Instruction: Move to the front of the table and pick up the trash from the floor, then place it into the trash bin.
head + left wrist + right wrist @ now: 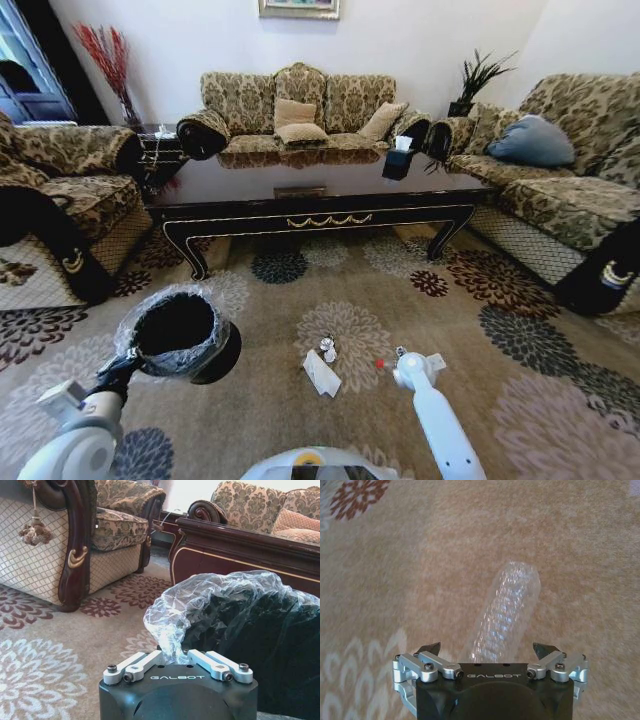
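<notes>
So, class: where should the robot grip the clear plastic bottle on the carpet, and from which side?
Grip the bottle across its ribbed middle, coming from above: it lies flat on the carpet, and the open right gripper already straddles it.

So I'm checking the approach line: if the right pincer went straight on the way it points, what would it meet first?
The clear plastic bottle: it lies directly ahead, between the open fingers of the right pincer, with carpet beneath. How close is hard to judge.
</notes>
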You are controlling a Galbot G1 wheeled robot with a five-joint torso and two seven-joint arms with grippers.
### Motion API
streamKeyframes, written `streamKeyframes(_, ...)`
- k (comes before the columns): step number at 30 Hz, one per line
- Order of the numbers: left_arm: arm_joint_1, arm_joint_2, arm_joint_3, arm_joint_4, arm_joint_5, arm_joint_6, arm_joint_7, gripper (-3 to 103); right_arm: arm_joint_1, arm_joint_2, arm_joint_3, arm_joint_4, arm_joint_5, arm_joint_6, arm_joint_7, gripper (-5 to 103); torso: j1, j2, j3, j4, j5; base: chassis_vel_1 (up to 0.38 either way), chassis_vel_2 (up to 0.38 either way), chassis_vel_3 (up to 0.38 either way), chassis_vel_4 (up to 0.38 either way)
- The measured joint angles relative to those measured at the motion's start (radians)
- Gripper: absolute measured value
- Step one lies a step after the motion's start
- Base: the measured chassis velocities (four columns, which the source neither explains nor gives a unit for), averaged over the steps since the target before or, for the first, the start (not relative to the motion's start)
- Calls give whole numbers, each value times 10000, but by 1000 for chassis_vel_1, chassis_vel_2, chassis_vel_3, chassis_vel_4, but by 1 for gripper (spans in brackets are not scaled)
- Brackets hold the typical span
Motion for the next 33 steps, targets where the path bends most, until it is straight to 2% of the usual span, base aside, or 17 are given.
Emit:
streamKeyframes(4, 60, 18, -35, -18, 0, -16, 11, 3, 236, -21, 36, -541, 17, 171, -302, 100, 0, 0, -1, 1, 0, 0, 0, 0, 0)
streamKeyframes(5, 78, 55, -65, -40, -1, -24, 11, 3, 356, -33, -6, -964, -21, 337, -638, 100, 0, 0, -1, 1, 1, 0, 0, 0, 0)
streamKeyframes(8, 93, 96, -80, -81, -11, -30, 12, 3, 529, -49, -103, -1570, -233, 507, -918, 100, 0, 0, 0, 1, 2, 0, 0, 0, 0)
streamKeyframes(12, 102, 107, -79, -138, -20, -30, 12, 3, 714, -80, -147, -2153, -396, 616, -1111, 100, 0, 0, 0, 0, 1, 0, 0, 0, 0)
streamKeyframes(13, 107, 94, -62, -152, -21, -30, 10, 3, 780, -97, -164, -2375, -490, 692, -1239, 103, 0, 1, -1, 2, 1, 0, 0, 0, 0)
streamKeyframes(15, 130, 46, -21, -154, -17, -35, 10, 3, 824, -115, -173, -2618, -646, 843, -1431, 95, 0, 2, -2, 3, -4, 0, 0, 0, 0)
streamKeyframes(17, 137, 32, -10, -154, -15, -38, 9, 3, 830, -120, -173, -2677, -694, 886, -1479, 95, -1, 2, -3, 3, -5, 0, 0, 0, 0)
streamKeyframes(20, 170, -16, 38, -153, 0, -72, 9, 3, 813, -155, -182, -2863, -843, 1017, -1673, 82, -2, 4, -3, 2, -10, 0, 0, 0, 0)
streamKeyframes(22, 170, -16, 46, -148, 2, -82, 12, 3, 801, -156, -183, -2879, -888, 1034, -1699, 82, -2, 4, -4, 1, -8, 0, 0, 0, 0)
streamKeyframes(25, 145, -12, 108, -116, 30, -101, 12, 3, 693, -150, -155, -2756, -1091, 1073, -1724, 72, -2, 3, -2, -1, 0, 0, 0, 0, 0)
streamKeyframes(26, 145, -12, 108, -116, 30, -101, 12, 3, 693, -150, -155, -2756, -1091, 1073, -1724, 72, -2, 3, -2, -1, 0, 0, 0, 0, 0)
streamKeyframes(29, 120, -28, 211, -99, 99, -104, 14, 3, 521, -128, -83, -2303, -1260, 1072, -1706, 65, -1, 0, 3, -8, 12, 0, 0, 0, 0)
streamKeyframes(30, 107, -55, 293, -97, 153, -106, 25, 3, 408, -112, -81, -1862, -1355, 1072, -1709, 60, 0, 0, 3, 0, 13, 0, 0, 0, 0)
streamKeyframes(33, 92, -92, 386, -96, 222, -109, 37, 3, 206, -99, -92, -1223, -1554, 1073, -1705, 49, 0, 0, 2, 2, 5, 0, 0, 0, 0)
